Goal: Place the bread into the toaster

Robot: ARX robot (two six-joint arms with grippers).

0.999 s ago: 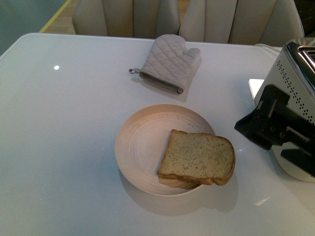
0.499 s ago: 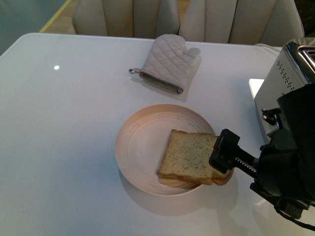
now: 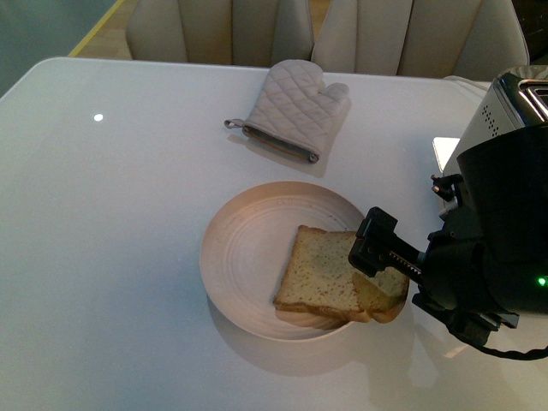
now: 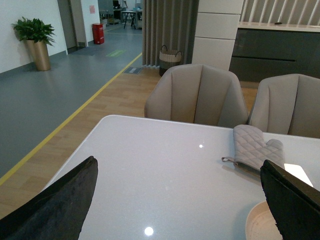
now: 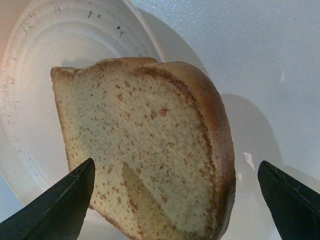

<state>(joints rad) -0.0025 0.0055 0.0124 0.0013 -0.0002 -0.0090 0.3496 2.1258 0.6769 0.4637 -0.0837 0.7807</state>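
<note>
The bread is a tan, speckled slice lying flat on the right half of the round cream plate, its right crust overhanging the rim. My right gripper is open and hangs over the slice's right part. In the right wrist view the bread fills the gap between the spread fingers, and the gripper holds nothing. The white toaster stands at the right edge, mostly hidden behind my right arm. My left gripper is open and empty above bare table; it does not show in the front view.
A quilted grey oven mitt lies beyond the plate; it also shows in the left wrist view, near the plate's rim. Beige chairs stand at the table's far edge.
My right arm has come down lower over the bread's right part. The bread, plate and mitt have not moved.
</note>
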